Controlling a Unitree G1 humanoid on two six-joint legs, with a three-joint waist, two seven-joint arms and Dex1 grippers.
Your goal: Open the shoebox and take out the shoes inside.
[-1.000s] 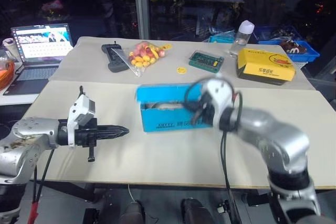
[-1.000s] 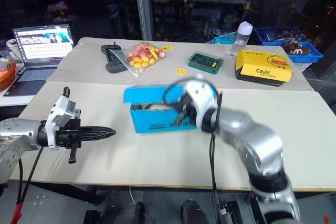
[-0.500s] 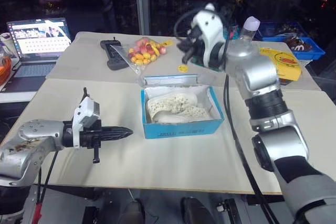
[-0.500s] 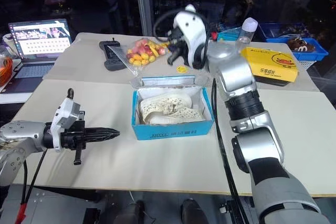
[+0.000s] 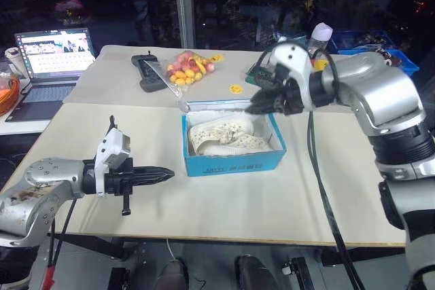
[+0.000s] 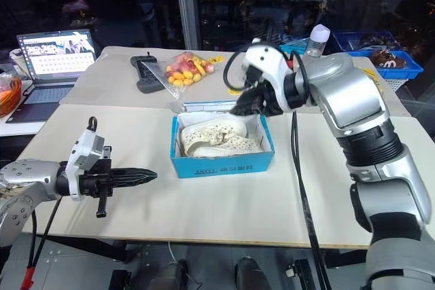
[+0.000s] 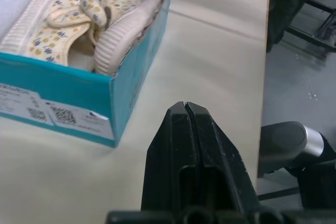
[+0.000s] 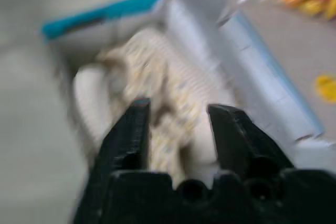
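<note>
The bright blue cardboard shoebox [image 5: 233,147] sits in the middle of the head view, on the pale table [image 5: 224,215]. Its lid is folded back, so the white inside shows. The two small cream shoes with a tiny flower print lie side by side inside it, with their long sides running left to right across the picture.

The right gripper [image 5: 260,105] hangs just above the box's upper right corner and points down toward the shoes. Its two black fingers [image 8: 131,129] are apart, with nothing between them.

The left gripper [image 5: 160,174] is lower left of the box, pointing at it, with its fingers pressed together and empty.

The right gripper is much nearer, so I think it should reach down for a shoe.
</note>
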